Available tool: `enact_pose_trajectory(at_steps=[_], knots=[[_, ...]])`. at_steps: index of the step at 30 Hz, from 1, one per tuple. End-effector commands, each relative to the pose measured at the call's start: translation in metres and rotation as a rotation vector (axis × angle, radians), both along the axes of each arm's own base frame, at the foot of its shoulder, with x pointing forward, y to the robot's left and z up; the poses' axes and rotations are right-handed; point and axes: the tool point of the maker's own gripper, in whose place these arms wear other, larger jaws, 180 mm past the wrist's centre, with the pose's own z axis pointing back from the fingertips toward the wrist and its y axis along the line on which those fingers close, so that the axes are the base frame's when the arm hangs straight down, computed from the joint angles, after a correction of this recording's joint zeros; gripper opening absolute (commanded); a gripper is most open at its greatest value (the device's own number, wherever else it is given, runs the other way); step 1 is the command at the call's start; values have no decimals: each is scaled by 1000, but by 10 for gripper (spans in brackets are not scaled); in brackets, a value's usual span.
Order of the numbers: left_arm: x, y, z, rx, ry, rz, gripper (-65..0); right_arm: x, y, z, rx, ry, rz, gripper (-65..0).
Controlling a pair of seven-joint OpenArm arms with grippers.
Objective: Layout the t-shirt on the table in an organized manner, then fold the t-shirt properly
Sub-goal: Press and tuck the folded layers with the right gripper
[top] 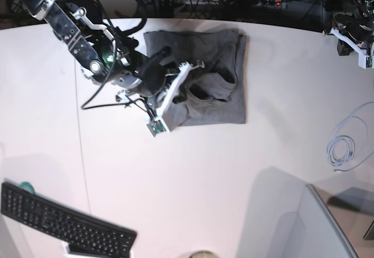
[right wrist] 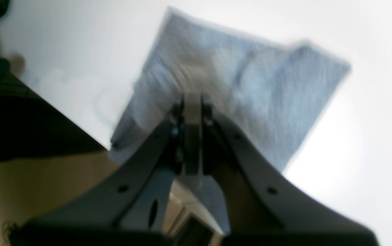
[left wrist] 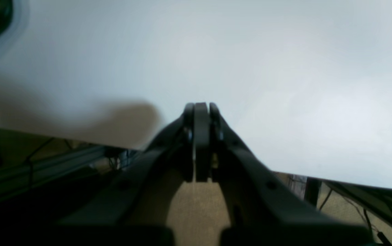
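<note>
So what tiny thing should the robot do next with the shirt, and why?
Probably lift the right gripper slightly and pull the cloth outward. Its jaws look shut at the edge of the grey t-shirt, which lies bunched and wrinkled on the white table, so it needs spreading before folding.

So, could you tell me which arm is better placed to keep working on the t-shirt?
The right arm. Its end effector sits right over the grey t-shirt, which lies bunched and wrinkled. The left end effector is shut over bare table at the far edge, well away from the cloth.
</note>
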Motion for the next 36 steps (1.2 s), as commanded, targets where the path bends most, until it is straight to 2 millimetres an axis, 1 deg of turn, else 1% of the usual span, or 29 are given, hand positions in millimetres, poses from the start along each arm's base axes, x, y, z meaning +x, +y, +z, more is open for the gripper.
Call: enact_pose_trajectory(at_steps=[1, 3, 4, 5, 7, 10, 11, 16, 21, 24, 26, 29, 33, 36], knots=[[8, 7, 12, 23, -38, -10, -650, 7, -2, 3, 3, -24, -9, -650], [8, 6, 12, 19, -40, -12, -650, 2, -8, -15, -29, 20, -17, -650], [8, 6, 12, 17, -43, -11, -650, 0, -8, -21, -37, 35, -19, -650], [9, 6, 12, 17, -44, -11, -650, -3, -8, -28, -47, 50, -15, -650], [9, 6, 12, 17, -44, -11, -650, -11, -1, -35, -61, 67, 19, -650], [9, 6, 12, 17, -45, -11, -650, -6, 20, -26, -33, 48, 48, -650], [9, 6, 12, 17, -45, -11, -650, -5, 24, -27, -32, 50, 53, -650], [9, 5, 12, 14, -45, -9, -650, 11, 42, -26, -45, 27, 87, -650], [9, 4, 11, 12, -45, -9, -650, 21, 59, -31, -61, 31, 108, -650], [9, 4, 11, 11, -47, -8, -650, 28, 75, -31, -74, 21, 139, -650], [9, 4, 11, 11, -47, -8, -650, 34, 86, -27, -74, 0, 156, -650], [9, 4, 11, 11, -47, -8, -650, 45, 97, -24, -67, -34, 153, -650], [9, 4, 11, 11, -47, -8, -650, 61, 104, -32, -87, -41, 132, -650], [9, 4, 11, 11, -46, -10, -650, 70, 110, -34, -85, -58, 124, -650]])
